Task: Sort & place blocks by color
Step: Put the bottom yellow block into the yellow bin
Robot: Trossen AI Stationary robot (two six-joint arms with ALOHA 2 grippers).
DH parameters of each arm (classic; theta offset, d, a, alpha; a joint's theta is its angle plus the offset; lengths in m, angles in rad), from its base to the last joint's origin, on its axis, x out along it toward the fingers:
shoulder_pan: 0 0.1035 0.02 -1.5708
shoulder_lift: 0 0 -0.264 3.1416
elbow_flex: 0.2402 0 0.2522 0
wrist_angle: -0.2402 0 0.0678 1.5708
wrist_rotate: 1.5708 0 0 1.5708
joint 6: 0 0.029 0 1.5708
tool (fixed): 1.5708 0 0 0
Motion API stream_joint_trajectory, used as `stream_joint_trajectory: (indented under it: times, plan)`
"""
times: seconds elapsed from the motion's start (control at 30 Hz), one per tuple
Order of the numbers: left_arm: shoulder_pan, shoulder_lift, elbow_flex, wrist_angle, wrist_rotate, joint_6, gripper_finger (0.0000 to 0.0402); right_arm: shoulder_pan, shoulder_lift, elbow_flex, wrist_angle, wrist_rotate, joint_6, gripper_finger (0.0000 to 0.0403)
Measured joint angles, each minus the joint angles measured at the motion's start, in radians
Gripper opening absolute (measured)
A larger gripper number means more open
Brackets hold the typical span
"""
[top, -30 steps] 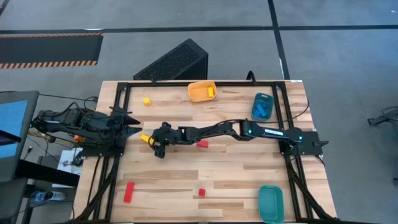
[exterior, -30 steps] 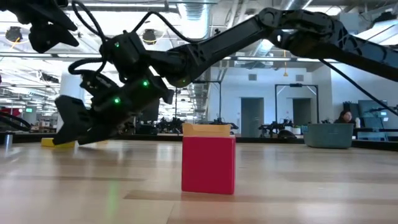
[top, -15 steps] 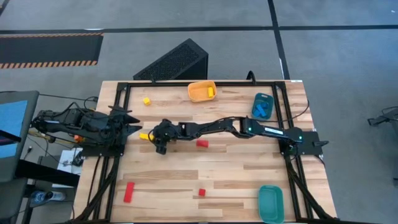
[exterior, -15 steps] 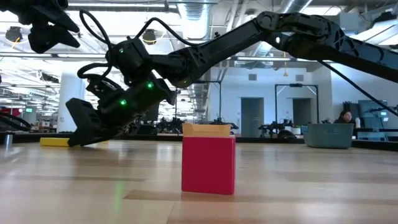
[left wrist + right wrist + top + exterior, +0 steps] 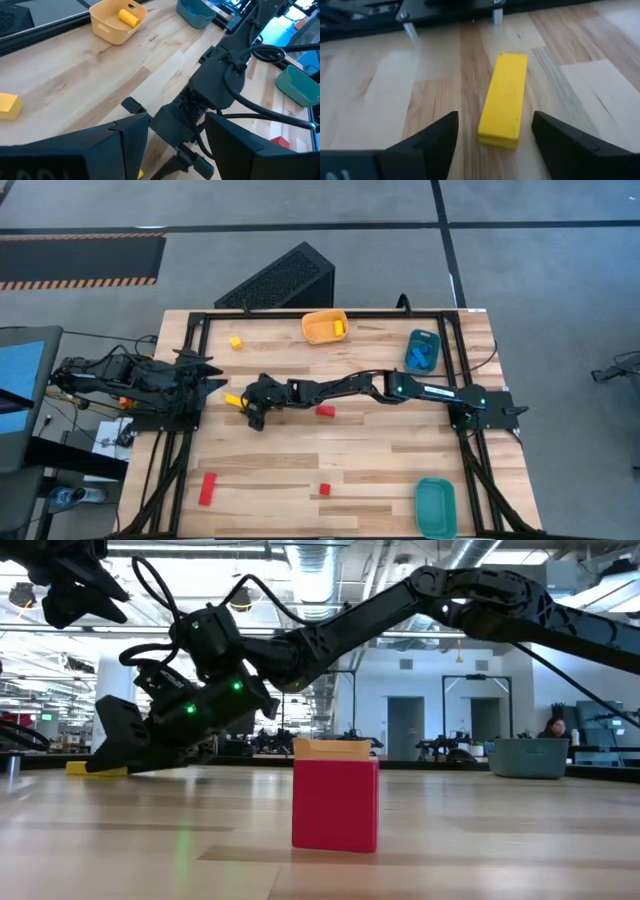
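A yellow bar (image 5: 504,100) lies flat on the table near its left edge (image 5: 233,401). My right gripper (image 5: 496,124) has reached across the table to it (image 5: 253,412). It is open and low over the wood, with one finger on either side of the bar's near end, touching nothing. Loose on the table are a yellow cube (image 5: 236,342), a red cube (image 5: 325,411), a red bar (image 5: 208,488) and a small red cube (image 5: 324,490). My left gripper (image 5: 177,127) waits open at the table's left edge (image 5: 200,380).
An orange tray (image 5: 322,329) at the far edge holds a yellow block (image 5: 340,328). A blue tray (image 5: 423,350) on the far right holds blue blocks. A teal tray (image 5: 436,507) sits at the near right corner. A black frame (image 5: 300,314) borders the table.
My right gripper has stayed low by the yellow bar: it drew back a little toward the table's right, then returned toward the bar. The bar has shifted and turned a little.
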Motion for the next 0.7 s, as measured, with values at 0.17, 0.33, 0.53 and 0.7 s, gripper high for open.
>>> stream_joint_trajectory:
  times: [0.17, 0.33, 0.53, 0.7]
  plan:
    - [0.0, 0.0, 0.0, 0.0, -0.018, 0.003, 0.0182, 0.001, 0.019, 0.001, 0.012, 0.031, 0.001, 0.0262]
    - [0.001, 0.0, 0.0, -0.001, -0.019, 0.004, 0.0182, 0.0, 0.02, 0.002, -0.034, 0.07, -0.031, 0.0171]
    - [0.001, 0.0, 0.0, -0.006, -0.019, 0.022, 0.0182, 0.001, -0.033, -0.003, -0.153, 0.064, -0.031, 0.0096]
    - [0.001, 0.0, 0.0, -0.006, -0.017, 0.059, 0.0182, 0.002, -0.143, -0.009, -0.325, 0.096, -0.01, 0.0096]
